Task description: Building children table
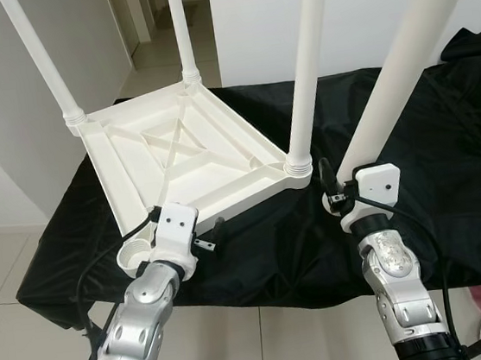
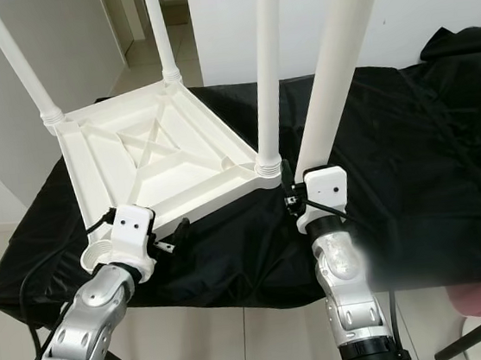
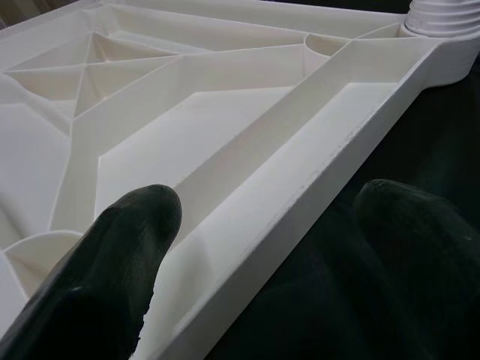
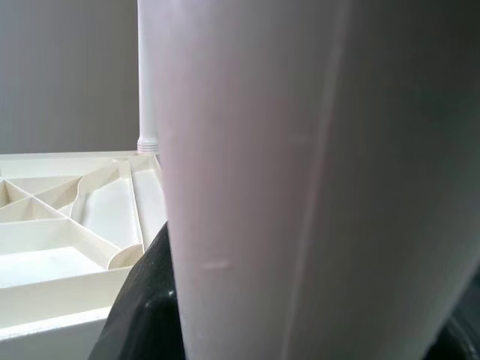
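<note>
White tabletop lies upside down on a black cloth over the work surface, ribbed underside up. Three legs stand screwed into corner sockets — the nearest fitted one rises just beyond the right gripper.

Right gripper: jaws closed around the lower end of the fourth leg, which tilts up and away from the jaws. The leg's foot is held above the cloth beside the tabletop, not in any socket.

Left gripper: jaws spread wide, straddling the near rim of the tabletop. One finger lies over the ribbed inside, the other over the cloth outside; whether either touches the rim cannot be told. It grips nothing.

The empty fourth socket is at the near corner, just outboard of the left jaws and well apart from the right jaws.

Step in hand, as judged: fitting the last leg. The next move calls for carrying the held leg across to the open socket, standing it upright over the thread and turning it in — with the left jaws steadying the rim against rotation.
</note>
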Tool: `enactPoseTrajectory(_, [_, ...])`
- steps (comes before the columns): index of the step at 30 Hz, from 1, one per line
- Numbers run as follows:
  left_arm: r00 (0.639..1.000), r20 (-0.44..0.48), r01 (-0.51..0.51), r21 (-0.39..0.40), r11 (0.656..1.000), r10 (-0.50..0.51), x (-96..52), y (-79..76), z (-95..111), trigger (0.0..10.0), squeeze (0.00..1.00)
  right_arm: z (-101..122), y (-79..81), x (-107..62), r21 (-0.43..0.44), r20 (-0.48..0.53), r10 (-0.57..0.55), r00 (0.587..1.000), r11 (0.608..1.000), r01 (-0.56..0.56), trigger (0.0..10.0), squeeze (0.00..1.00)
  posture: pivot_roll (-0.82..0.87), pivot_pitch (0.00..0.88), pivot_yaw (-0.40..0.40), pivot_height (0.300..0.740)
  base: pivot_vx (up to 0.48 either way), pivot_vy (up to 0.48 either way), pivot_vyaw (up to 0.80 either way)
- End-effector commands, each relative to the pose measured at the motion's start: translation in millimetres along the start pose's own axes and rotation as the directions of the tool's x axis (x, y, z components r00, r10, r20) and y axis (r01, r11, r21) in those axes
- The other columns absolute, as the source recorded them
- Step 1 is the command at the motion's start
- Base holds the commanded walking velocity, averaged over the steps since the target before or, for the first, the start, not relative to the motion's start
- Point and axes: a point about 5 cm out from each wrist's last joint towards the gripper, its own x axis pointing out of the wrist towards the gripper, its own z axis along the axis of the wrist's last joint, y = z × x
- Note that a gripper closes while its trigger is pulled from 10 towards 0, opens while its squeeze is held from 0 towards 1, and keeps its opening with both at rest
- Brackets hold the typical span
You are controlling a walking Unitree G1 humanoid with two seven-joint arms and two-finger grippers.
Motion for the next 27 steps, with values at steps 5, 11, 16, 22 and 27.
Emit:
enactPoseTrajectory(5, [0.988,-0.082,0.131,-0.008,0.991,-0.131,11.5,-6.0,-4.9,10.0,0.00,5.6,1.8,2.7,-0.009,0.033,-0.005,0.999,1.000,0.005,10.0,0.00,-0.05,0.000,0.097,0.740,0.000,0.000,0.00])
enactPoseTrajectory(11, [0.980,-0.158,0.126,0.005,0.992,-0.124,20.6,-3.0,-8.3,10.0,0.00,5.2,2.1,3.9,-0.014,0.035,-0.013,0.999,1.000,0.013,10.0,0.00,-0.05,0.000,0.109,0.740,0.000,0.000,0.00])
enactPoseTrajectory(16, [0.966,-0.235,0.100,-0.052,0.994,-0.109,24.9,0.2,-14.5,10.0,0.00,4.7,4.3,2.9,-0.016,0.034,-0.017,0.999,1.000,0.017,10.0,0.00,-0.06,0.000,0.116,0.740,0.000,0.000,0.00])
enactPoseTrajectory(22, [0.959,-0.275,0.048,-0.079,0.996,-0.068,31.8,7.0,-15.3,10.0,0.00,4.3,4.3,2.6,-0.019,0.032,-0.026,0.999,0.999,0.027,10.0,0.00,-0.06,0.000,0.119,0.740,0.000,0.000,0.00])
enactPoseTrajectory(27, [0.955,-0.292,0.021,-0.088,0.996,-0.046,37.7,10.0,-12.7,10.0,0.00,4.4,4.3,4.4,-0.024,0.035,-0.033,0.999,0.999,0.034,10.0,0.00,-0.06,0.000,0.125,0.740,0.000,0.000,0.00])
